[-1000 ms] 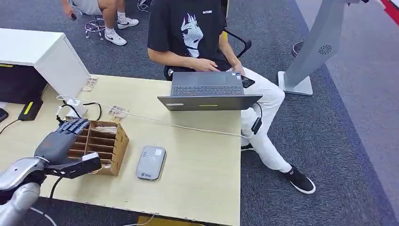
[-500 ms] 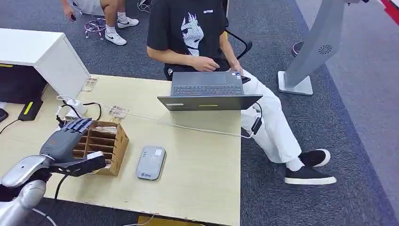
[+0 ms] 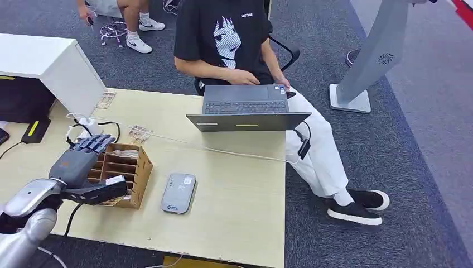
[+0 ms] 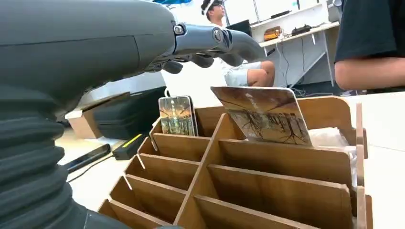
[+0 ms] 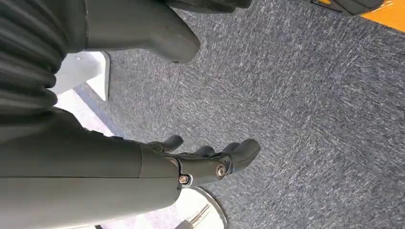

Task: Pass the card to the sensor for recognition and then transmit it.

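The left hand (image 3: 78,167) hovers over the slotted wooden card box (image 3: 124,173), fingers spread, seemingly grasping nothing. The grey rounded card sensor (image 3: 179,192) lies at the box's 3 o'clock. The right hand (image 5: 191,164) hangs over carpet, fingers loose and empty.

silver arm (image 3: 25,204), grey ribbed cover (image 4: 28,157), dark fingers (image 3: 92,144)

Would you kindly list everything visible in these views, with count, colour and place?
Wooden slotted card box: one, brown, on the table's left part, under the left robot hand.
Picture cards: two seen, standing in the box's slots.
Flat grey card sensor: one, on the table right of the box.
Dark grey laptop: one, at the table's far edge.
Light wooden table: one, beige.
White cabinet: one, far left.
Seated person: one, black shirt, behind the laptop.
Left robot hand: grey, over the box, fingers spread.
Right robot hand: dark, hanging above grey carpet, holding nothing.
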`<state>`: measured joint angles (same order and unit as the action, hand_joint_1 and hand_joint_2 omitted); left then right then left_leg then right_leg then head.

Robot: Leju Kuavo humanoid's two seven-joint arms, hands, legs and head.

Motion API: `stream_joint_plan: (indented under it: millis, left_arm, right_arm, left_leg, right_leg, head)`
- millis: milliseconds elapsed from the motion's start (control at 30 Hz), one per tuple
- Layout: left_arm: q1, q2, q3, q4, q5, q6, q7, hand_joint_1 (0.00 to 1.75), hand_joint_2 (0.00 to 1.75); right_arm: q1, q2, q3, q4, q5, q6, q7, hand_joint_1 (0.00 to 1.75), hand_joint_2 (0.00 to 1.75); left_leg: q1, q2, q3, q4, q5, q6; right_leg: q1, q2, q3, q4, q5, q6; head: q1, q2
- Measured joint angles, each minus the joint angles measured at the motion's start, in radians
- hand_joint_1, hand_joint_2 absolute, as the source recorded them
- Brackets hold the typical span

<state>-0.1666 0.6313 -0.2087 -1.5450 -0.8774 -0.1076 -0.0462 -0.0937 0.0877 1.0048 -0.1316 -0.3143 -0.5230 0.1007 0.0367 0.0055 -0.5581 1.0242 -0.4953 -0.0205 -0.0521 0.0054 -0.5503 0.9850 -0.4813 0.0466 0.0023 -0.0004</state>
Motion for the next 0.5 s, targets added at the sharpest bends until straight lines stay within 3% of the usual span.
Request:
stream_joint_plan:
  millis: [333,500]
  left_arm:
    - [0.009,0.000,-0.014,0.000,-0.009,0.013,0.012,0.00,1.75]
    - [0.023,-0.017,-0.014,0.000,-0.051,0.084,0.015,0.00,1.75]
  right_arm:
    - [0.003,0.000,0.000,0.000,0.002,-0.001,0.005,0.00,1.75]
    - [0.004,0.003,0.001,0.000,0.005,-0.002,0.011,0.00,1.75]
  left_leg:
    - [0.000,0.000,0.000,0.000,0.000,0.000]
    - [0.000,0.000,0.000,0.000,0.000,0.000]
  right_leg:
    - [0.000,0.000,0.000,0.000,0.000,0.000]
    - [0.000,0.000,0.000,0.000,0.000,0.000]
  head:
    - [0.000,0.000]
    - [0.000,0.000]
